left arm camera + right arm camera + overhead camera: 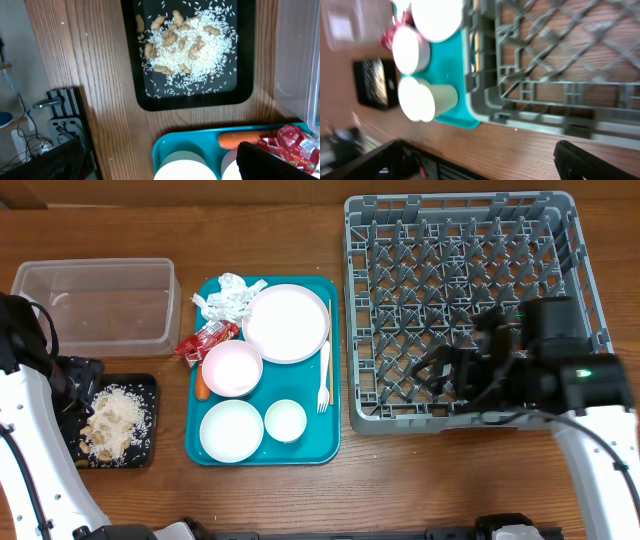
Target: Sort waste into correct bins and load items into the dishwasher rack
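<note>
Fork [324, 375] lies along teal tray's [322, 436] right edge, tines toward robot; left tool [160, 162], right tool [480, 162] both spread.

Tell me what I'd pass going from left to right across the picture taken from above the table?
Clear plastic rectangular tub → red shiny snack wrapper → round white plate → big square grey plastic dishwasher rack.

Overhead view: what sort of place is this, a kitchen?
Probably a robot test bench staged for dish clearing: grey dishwasher rack, teal tray of dishes, black tray of rice scraps, all on a wooden table.
</note>
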Controlling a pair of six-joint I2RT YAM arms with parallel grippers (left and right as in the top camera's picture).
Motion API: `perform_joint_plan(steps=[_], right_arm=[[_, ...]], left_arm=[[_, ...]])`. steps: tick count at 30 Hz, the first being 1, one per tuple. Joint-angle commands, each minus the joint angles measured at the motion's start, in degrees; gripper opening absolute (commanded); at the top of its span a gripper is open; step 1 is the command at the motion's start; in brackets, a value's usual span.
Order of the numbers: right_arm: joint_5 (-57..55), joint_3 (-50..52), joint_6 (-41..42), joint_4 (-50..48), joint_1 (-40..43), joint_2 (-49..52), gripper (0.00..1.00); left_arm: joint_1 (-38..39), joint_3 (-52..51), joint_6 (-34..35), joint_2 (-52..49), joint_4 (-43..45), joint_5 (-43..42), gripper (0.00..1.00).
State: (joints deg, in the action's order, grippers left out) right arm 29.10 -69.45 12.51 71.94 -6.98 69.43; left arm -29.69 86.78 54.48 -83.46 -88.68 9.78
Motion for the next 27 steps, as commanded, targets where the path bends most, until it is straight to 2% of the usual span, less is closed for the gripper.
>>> perform_joint_plan(steps=[1,6,11,16,20,22,24,27], right_arm=[[-12.72,-1.6,6.82,-3.13,-13.64,-1.49,1.0],[-25.55,-1.6,13.29,-9.88,-34.12,-0.59,1.0],[-29.49,-1.6,13.31,-18.34,-46.42,5.07,1.0],[-29.53,-2.6,13.29,-21.75,-50.45,13.22,1.0],[-30.05,-5.66,13.27,-21.24,-52.15,16.46,0.93],[-31.01,-6.62,13.31,-21.35,-52.65,16.52,0.92],[-34.05,-6.75,16.44,-21.09,-52.63,16.7,0.92],[-37.64,-6.75,19.43,-22.58,-52.63,18.6,0.85]], left_arm=[[-1.9,0.59,-0.11,-1.36,0.15,0.33,1.0],[-3.3,0.59,-1.57,-3.48,-0.76,1.29,1.0],[-3.28,0.59,-1.77,-3.87,-0.55,1.11,1.0],[-3.28,0.59,-1.75,-3.87,-0.55,1.11,1.0],[-3.28,0.59,-1.77,-3.87,-0.55,1.11,1.0],[-3.28,0.59,-1.77,-3.87,-0.55,1.11,1.0],[-3.28,0.59,-1.75,-3.87,-0.55,1.11,1.0],[-3.28,0.59,-1.77,-3.87,-0.55,1.11,1.0]])
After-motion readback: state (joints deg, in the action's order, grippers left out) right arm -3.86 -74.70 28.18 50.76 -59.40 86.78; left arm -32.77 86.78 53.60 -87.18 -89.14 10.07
